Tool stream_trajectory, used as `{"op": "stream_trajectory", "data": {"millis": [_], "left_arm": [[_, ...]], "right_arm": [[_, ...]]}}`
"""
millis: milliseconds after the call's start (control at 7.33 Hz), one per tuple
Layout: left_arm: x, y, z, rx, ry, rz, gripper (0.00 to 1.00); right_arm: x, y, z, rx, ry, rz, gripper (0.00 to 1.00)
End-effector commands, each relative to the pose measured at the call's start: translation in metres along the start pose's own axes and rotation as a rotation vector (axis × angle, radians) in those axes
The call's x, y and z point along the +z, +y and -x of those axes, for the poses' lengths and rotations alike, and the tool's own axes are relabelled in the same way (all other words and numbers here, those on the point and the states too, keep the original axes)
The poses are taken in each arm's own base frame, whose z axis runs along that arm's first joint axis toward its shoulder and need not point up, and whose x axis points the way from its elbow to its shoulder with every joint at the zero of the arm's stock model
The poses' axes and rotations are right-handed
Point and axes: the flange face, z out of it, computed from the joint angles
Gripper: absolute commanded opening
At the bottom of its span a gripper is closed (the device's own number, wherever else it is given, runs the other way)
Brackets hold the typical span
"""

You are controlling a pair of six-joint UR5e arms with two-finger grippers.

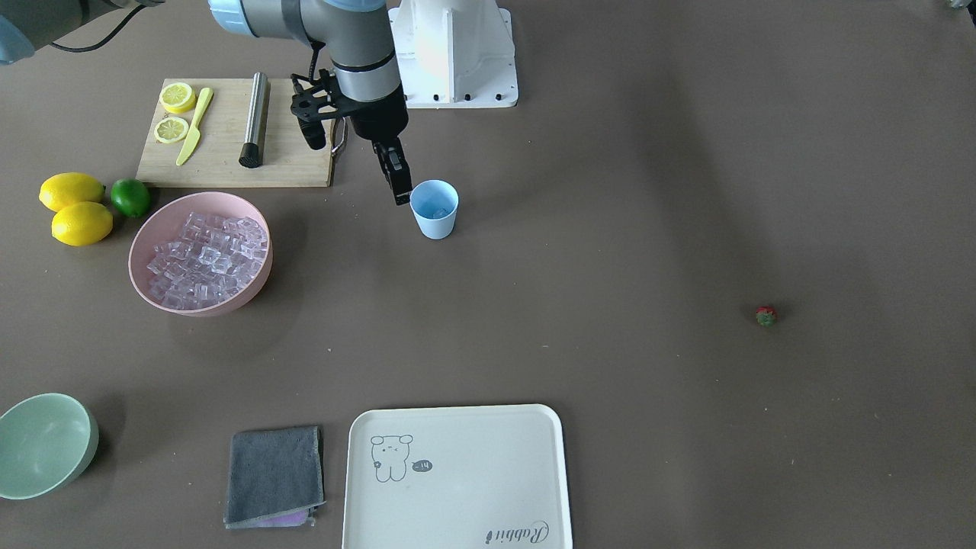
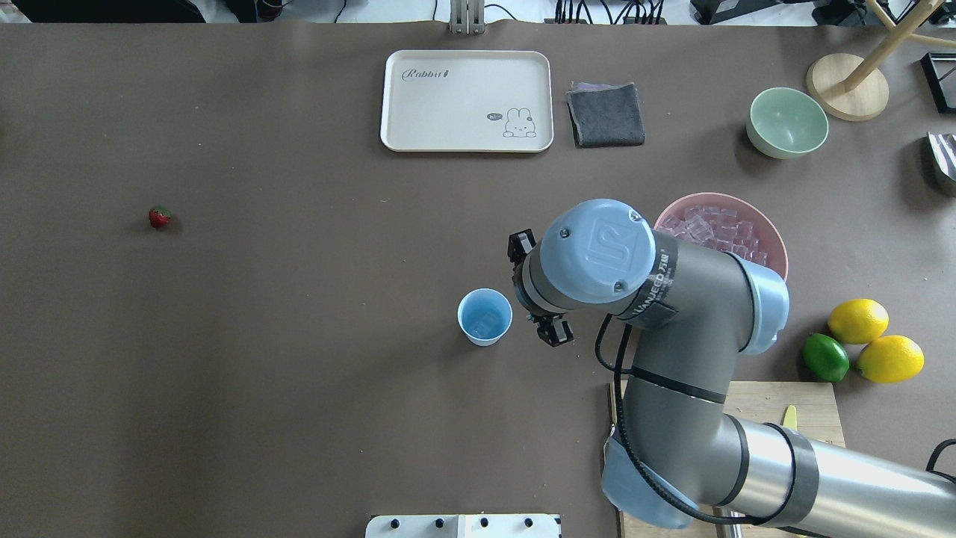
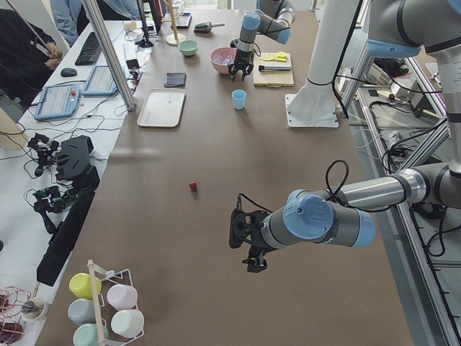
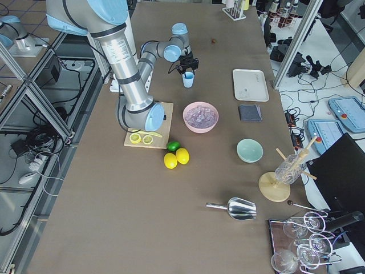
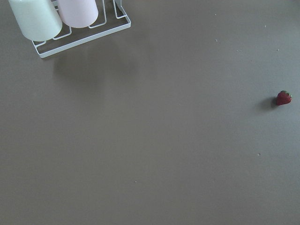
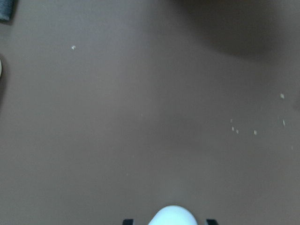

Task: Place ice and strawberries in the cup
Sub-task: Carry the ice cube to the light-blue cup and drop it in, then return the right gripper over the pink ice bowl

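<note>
The light blue cup [image 1: 435,207] stands upright mid-table with an ice cube [image 2: 485,323] in it. More ice [image 1: 206,259] fills the pink bowl [image 1: 145,278]. My right gripper [image 1: 401,195] hangs just beside the cup on the bowl's side. In the right wrist view its fingertips [image 6: 127,221] stand wide apart with the cup's rim [image 6: 173,216] between them; it is open and empty. The strawberry [image 1: 765,316] lies alone far off; it also shows in the left wrist view [image 5: 283,98]. My left gripper [image 3: 241,238] hovers near the berry; it is open.
A cutting board [image 1: 229,164] with lemon slices, a yellow knife and a metal muddler [image 1: 254,120] lies behind the pink bowl. Two lemons [image 1: 72,206] and a lime [image 1: 130,197] sit beside it. A white tray [image 1: 457,476], grey cloth [image 1: 274,474] and pale green bowl [image 1: 42,444] line the front edge.
</note>
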Motion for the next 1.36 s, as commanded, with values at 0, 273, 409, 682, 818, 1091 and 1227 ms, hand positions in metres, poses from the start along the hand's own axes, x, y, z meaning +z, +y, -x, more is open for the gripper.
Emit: {"op": "stream_trajectory", "data": {"millis": [0, 273, 409, 682, 818, 1091, 1227], "left_arm": [[-0.001, 0.000, -0.002, -0.001, 0.026, -0.004, 0.98], [0.000, 0.001, -0.002, 0.001, 0.029, -0.003, 0.98], [0.000, 0.001, -0.002, -0.001, 0.031, -0.001, 0.98], [0.000, 0.000, -0.003, 0.001, 0.031, -0.003, 0.98], [0.000, 0.003, -0.003, -0.003, 0.031, 0.000, 0.98], [0.000, 0.003, -0.003, -0.002, 0.031, -0.002, 0.98], [-0.001, 0.003, -0.003, -0.002, 0.031, -0.002, 0.98]], "right_arm": [[0.000, -0.067, -0.010, -0.191, 0.010, -0.059, 0.64], [-0.006, -0.114, -0.009, -0.427, 0.027, -0.097, 1.00], [-0.002, -0.132, -0.013, -0.535, 0.052, -0.113, 1.00], [-0.001, -0.171, -0.026, -0.805, 0.102, -0.141, 1.00], [0.002, -0.191, -0.030, -0.924, 0.136, -0.147, 1.00], [0.015, -0.247, -0.042, -1.148, 0.106, 0.009, 1.00], [0.037, -0.264, -0.044, -1.201, 0.079, 0.014, 1.00]]}}
